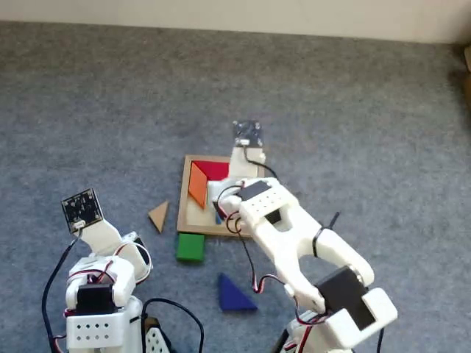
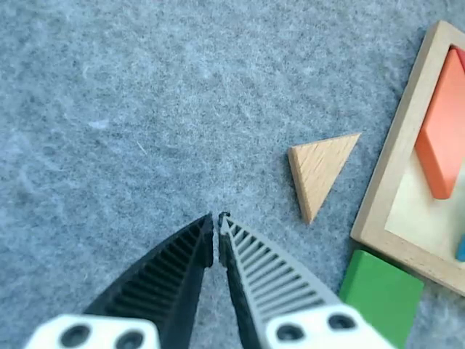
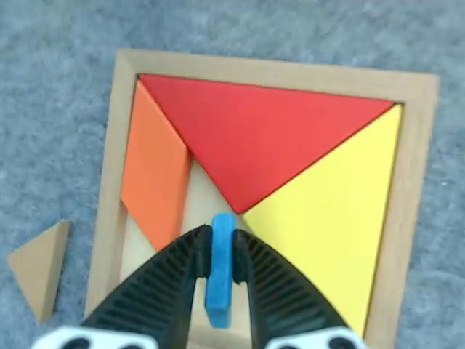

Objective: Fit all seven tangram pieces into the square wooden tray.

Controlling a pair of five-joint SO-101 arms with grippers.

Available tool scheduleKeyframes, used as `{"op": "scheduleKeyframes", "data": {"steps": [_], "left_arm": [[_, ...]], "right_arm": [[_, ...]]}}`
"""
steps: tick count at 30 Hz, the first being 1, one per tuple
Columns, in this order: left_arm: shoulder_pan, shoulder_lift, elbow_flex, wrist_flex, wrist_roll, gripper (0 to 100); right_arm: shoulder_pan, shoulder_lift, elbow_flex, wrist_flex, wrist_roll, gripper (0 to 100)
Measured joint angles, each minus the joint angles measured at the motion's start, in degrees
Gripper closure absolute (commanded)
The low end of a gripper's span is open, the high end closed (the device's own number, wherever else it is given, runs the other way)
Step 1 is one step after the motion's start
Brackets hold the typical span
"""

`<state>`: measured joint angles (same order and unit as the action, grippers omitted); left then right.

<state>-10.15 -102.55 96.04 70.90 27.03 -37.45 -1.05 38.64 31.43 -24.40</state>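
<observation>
The right tool (image 3: 220, 234) is clamped on a small blue piece (image 3: 219, 291), which is held on edge between the two jaws. Only the piece's narrow face is seen, and its long axis runs in line with the jaws, toward the spot where the red and yellow pieces meet. It is held over the bare strip of floor inside the square wooden tray (image 3: 269, 67).

That strip is hemmed in on both sides. On one side the orange parallelogram (image 3: 152, 171) is laid with its long axis along a tray wall. On the other side the yellow triangle (image 3: 334, 218) is set with its long edge against the opposite wall. The red triangle (image 3: 261, 138) is seated with its long edge along the far wall and its apex pointed at the tray's middle. In the high view much of the tray is covered by the right arm.

The left tool (image 2: 216, 222) is seen closed and empty, its jaw tips together above the grey felt of the worktop (image 1: 353, 110). A plain wooden triangle (image 2: 320, 171) is found near it, just outside the tray. A green square (image 2: 381, 294) is placed just beside the tray's near corner. A dark blue triangle (image 1: 234, 294) is left well apart from the tray, nearer the arm bases.
</observation>
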Motion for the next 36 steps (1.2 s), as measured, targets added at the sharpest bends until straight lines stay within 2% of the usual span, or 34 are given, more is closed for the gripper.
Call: {"op": "scheduleKeyframes", "data": {"steps": [5, 11, 19, 24, 27, 30, 36], "left_arm": [[0.0, 0.0, 0.0, 0.0, 0.0, 96], [0.0, 0.0, 0.0, 0.0, 0.0, 96], [0.0, 0.0, 0.0, 0.0, 0.0, 96], [0.0, 0.0, 0.0, 0.0, 0.0, 96], [0.0, 0.0, 0.0, 0.0, 0.0, 96], [0.0, 0.0, 0.0, 0.0, 0.0, 96], [0.0, 0.0, 0.0, 0.0, 0.0, 96]], "right_arm": [[-0.2, 2.9, -3.3, 0.0, 0.5, 98.5], [-0.3, 3.6, -4.4, 0.0, 0.5, 86.3], [-0.5, 3.3, -4.5, 0.0, 0.5, 86.0], [-0.2, -1.7, -4.5, 0.0, 0.5, 86.0], [-0.4, -5.8, -4.1, 1.4, 0.5, 87.2], [-0.4, -9.3, -2.8, 3.5, 0.5, 99.1], [-0.5, -12.9, -0.9, 4.4, 0.5, 99.5]]}}
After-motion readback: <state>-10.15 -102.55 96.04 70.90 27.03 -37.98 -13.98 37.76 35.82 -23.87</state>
